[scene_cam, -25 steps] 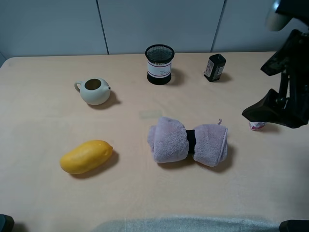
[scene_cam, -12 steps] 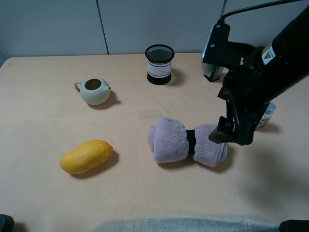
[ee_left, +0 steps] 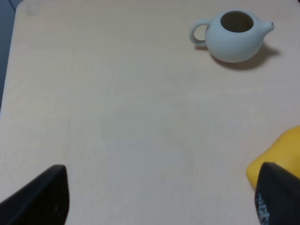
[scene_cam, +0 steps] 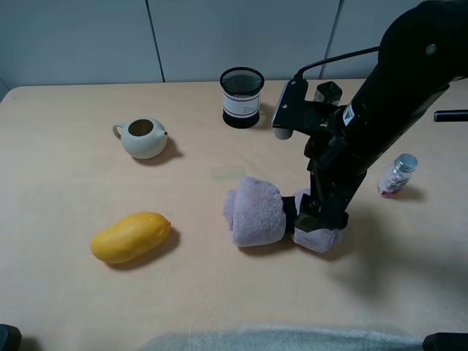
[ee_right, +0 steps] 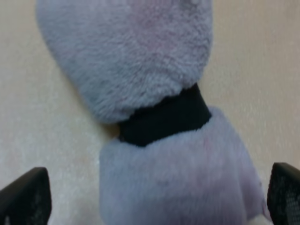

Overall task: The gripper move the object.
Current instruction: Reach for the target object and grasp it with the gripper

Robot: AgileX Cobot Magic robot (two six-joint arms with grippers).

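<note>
The table [scene_cam: 66, 292] carries all items. The right arm [scene_cam: 395, 80] enters from 2 o'clock. Its gripper [scene_cam: 320, 214] stands over the object [scene_cam: 256, 213] with its fingers spread wide and nothing clamped. The object lies just toward 4 o'clock of table centre, with the mango [scene_cam: 130, 236] at its 9 o'clock.

Procedure: straddle the black band [ee_right: 164, 115] at the object's middle. Descend until the pile compresses, then close. A shallow grip on soft fabric may slip.

The left gripper [ee_left: 159, 201] is likewise spread. The mesh cup [scene_cam: 242, 97] label and the arm's yellow sticker [scene_cam: 349, 112] are unreadable.
</note>
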